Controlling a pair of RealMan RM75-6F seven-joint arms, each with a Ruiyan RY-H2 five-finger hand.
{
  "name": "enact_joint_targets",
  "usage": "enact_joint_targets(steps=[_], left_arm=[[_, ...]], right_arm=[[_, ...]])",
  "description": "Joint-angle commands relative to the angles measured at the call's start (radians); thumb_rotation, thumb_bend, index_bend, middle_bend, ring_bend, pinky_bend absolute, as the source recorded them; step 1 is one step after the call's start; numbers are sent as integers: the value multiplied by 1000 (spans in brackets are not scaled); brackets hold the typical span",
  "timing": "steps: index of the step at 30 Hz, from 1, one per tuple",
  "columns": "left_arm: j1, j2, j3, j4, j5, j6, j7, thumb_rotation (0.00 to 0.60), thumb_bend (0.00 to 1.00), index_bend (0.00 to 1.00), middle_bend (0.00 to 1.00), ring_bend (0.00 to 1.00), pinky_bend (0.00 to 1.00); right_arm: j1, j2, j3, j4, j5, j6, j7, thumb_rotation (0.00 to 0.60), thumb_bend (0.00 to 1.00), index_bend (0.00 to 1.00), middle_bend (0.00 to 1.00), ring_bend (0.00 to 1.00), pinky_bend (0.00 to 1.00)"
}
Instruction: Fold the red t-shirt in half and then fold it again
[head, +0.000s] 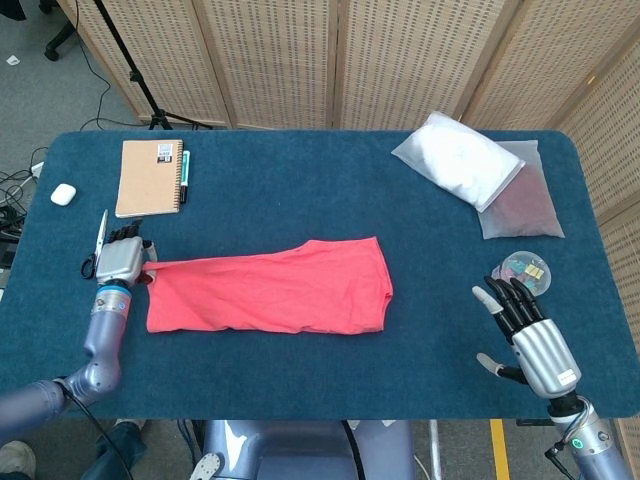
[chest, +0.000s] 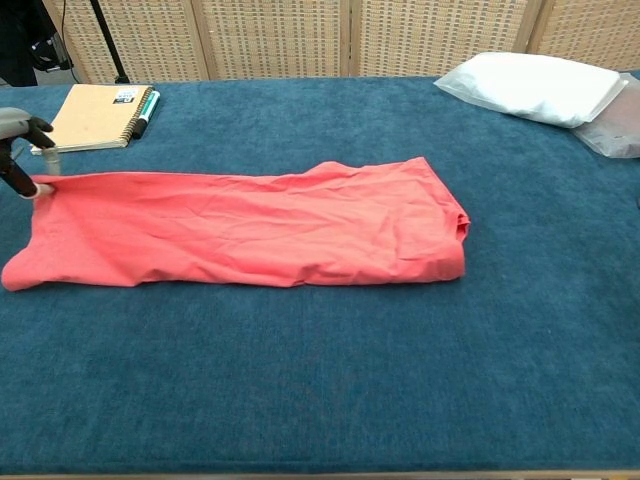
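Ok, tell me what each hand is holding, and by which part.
The left hand pinches the red t-shirt by its far left corner. The right hand holds nothing, fingers apart.

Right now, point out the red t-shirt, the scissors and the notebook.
red t-shirt (head: 270, 292), head view, middle of the folded cloth.
scissors (head: 100, 228), head view, on the blades.
notebook (head: 149, 177), head view, centre of the brown cover.

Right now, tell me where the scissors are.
In the head view the scissors lie near the table's left edge, below the white case and left of the notebook, partly hidden behind the left robot hand.
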Motion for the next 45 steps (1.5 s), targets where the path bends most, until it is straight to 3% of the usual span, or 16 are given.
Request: enact_joint_targets(steps=[1,14,26,31,37,40,45], left_arm=[[21,54,10,13,-27,-37,-8,600,470,732,0,0,0],[52,139,31,169,-93,-189,-82,600,478,732,0,0,0],[57,155,38,231,-102,-217,-105,600,492,736,0,0,0],[97,230,-10,74,68,-215,-256,600,515,750,0,0,0],[163,316,-66,-174,366,-118,-459,600,517,756,0,0,0],[162,321,-69,-242,424,-73,-465,600,519,756,0,0,0],[116,278,-72,-301,400,-33,-394,600,519,756,0,0,0]], right_arm=[[0,-2,-1,-2,-2,-2,-6,600,0,0,0,0,0],[0,-3,-1,-10,-8,-5,-21,600,0,0,0,0,0],[0,2,2,-11,-6,-5,-15,600,0,0,0,0,0],[0,2,2,-13,-5,-7,-17,600,0,0,0,0,0],[-1,4,2,-17,-6,-5,-16,600,0,0,0,0,0],[-1,7,2,-18,-8,-3,-12,600,0,0,0,0,0],[-2,11,1,-20,-9,-1,-4,600,0,0,0,0,0]])
